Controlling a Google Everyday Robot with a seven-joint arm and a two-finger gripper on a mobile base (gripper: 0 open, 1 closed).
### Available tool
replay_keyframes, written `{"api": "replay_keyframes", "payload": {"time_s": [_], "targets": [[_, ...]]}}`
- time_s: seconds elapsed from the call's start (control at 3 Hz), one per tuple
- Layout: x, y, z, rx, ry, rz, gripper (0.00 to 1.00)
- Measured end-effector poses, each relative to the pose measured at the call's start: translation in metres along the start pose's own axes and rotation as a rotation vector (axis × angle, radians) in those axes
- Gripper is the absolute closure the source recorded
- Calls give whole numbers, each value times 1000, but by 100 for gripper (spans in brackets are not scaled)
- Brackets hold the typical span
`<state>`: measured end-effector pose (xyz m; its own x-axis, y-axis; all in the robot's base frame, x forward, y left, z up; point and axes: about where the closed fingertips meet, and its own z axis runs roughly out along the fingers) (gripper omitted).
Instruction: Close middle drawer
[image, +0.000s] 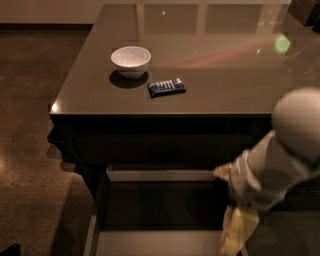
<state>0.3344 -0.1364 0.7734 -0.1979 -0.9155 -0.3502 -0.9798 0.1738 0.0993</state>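
Camera view has the drawer (160, 207) pulled way out under the table (215, 85), end effector (239, 234) low by its right rim, jaws open. I'd press the front face and push straight in, kept square so it doesn't jam

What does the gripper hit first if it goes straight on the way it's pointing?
Probably the right front rim of the open drawer. The gripper points down at that corner, low right in view. Depth is unclear.
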Motion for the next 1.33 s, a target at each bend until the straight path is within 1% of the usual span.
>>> {"api": "replay_keyframes", "payload": {"time_s": [0.33, 0.67, 1.0, 1.33], "targets": [[18, 33, 62, -77, -29, 42, 0], [27, 61, 109, -150, -55, 55, 0], [28, 83, 148, -251, -109, 3, 0], [28, 83, 148, -251, -109, 3, 0]]}}
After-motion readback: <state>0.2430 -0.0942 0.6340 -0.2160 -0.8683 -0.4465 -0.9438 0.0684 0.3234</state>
